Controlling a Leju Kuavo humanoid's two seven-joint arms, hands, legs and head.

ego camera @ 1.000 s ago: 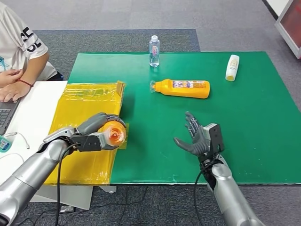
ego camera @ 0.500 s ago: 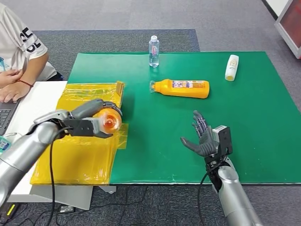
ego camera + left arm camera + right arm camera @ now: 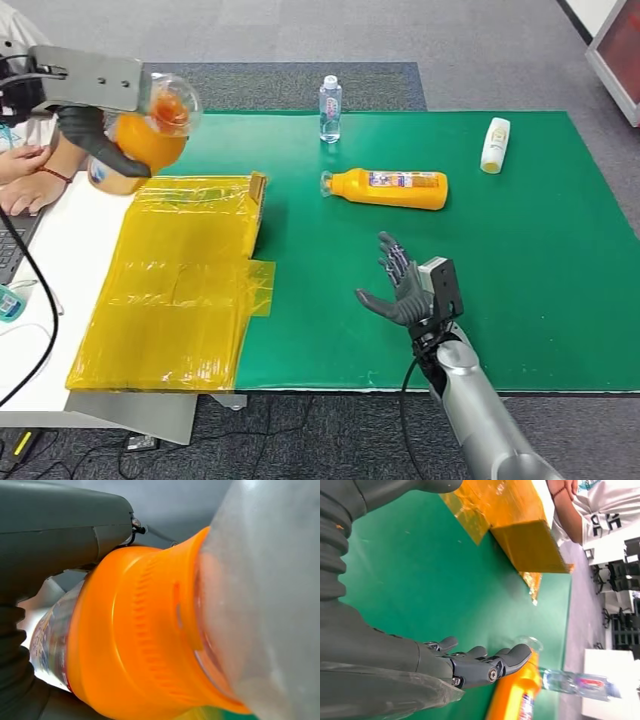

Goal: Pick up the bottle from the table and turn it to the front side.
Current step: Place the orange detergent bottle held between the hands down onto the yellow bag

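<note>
The left hand point(image 3: 94, 135) grips an orange bottle point(image 3: 147, 130) aloft; the right hand point(image 3: 396, 290) hovers, fingers spread.

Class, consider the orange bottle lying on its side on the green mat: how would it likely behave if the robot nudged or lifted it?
The orange bottle is round-bodied and lies on its side, so a sideways nudge would probably roll it. It looks like opaque plastic, so likely stiff and not fragile. Its glossy surface may slip in the open right hand. How full it is cannot be told.
</note>
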